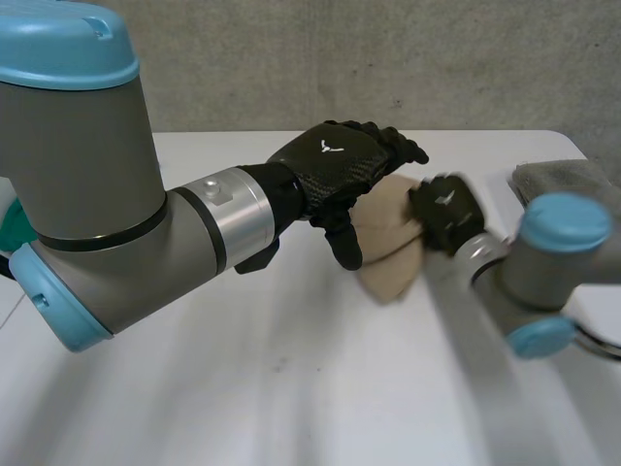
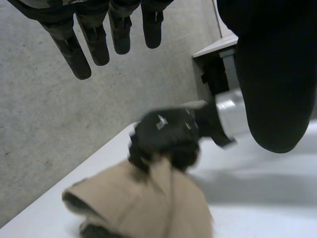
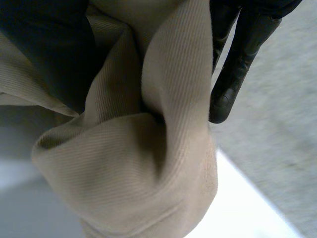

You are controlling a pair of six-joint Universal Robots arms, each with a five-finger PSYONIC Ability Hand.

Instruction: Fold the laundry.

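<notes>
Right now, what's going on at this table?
The right hand pinches a beige cloth, which hangs bunched from it over the white table; it doesn't look folded yet. The left hand hovers just beside it with fingers straight, holding nothing. A grey cloth lies untouched at the table's far edge, beyond the right arm.

Beige cloth [image 1: 393, 248], finely ribbed. Black left hand [image 1: 335, 165], carbon-weave back, white emblem. Black right hand [image 1: 446, 216], white emblem. Plain white bench [image 1: 243, 369]. Grey towel [image 1: 568, 180], right of cloth. Mottled grey wall [image 1: 388, 58].
</notes>
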